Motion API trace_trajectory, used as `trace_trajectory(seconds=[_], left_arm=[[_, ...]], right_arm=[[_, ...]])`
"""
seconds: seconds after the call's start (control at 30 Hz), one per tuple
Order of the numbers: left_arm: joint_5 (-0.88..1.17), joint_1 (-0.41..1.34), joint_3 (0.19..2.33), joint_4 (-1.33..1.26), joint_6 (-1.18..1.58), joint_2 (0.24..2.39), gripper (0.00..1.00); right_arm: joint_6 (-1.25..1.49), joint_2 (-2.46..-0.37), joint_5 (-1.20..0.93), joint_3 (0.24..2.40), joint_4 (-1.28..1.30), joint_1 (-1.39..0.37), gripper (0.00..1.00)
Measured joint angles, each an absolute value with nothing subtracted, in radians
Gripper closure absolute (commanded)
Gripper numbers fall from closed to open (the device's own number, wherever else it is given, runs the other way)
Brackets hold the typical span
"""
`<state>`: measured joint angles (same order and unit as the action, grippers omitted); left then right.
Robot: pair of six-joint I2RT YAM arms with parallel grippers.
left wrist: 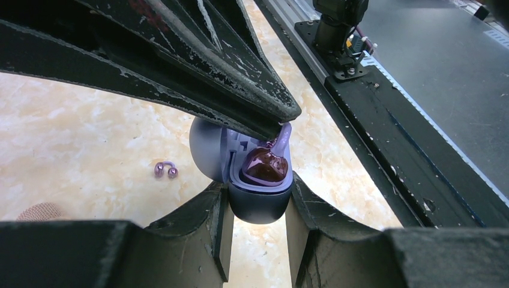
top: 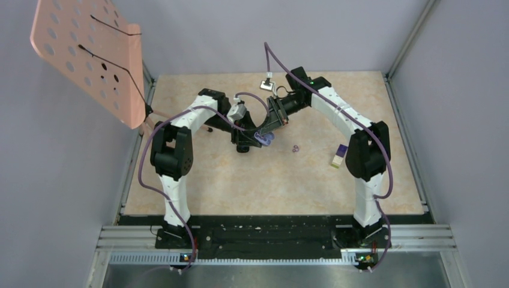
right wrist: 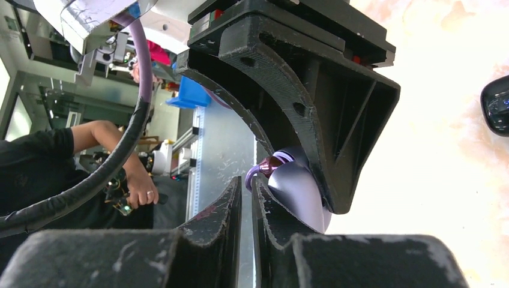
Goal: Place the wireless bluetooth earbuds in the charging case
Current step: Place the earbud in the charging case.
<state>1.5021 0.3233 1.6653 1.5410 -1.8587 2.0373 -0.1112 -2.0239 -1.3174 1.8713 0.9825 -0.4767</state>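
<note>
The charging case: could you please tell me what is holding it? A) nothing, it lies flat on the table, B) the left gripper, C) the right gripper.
B: the charging case sits between the fingers of the left gripper, open, with a glossy purple earbud in it.

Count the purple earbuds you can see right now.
2. One earbud sits in the charging case held by the left tool; another earbud lies loose on the table to its right. Others may be hidden.
</note>
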Motion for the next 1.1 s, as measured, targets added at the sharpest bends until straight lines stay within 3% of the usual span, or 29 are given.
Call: trace_trajectory(seconds=[0.67,1.1], left_arm=[[1.523,0.325,1.658,1.546,-1.859,2.035,1.00],[1.530,0.327,1.671,1.549,-1.827,2.035,1.00]], right_arm=[[-0.165,-2.015,-1.170,1.998,1.001,-0.448,0.77],[-0.325,-1.861,-1.055,1.911,0.998,-0.430,0.56]])
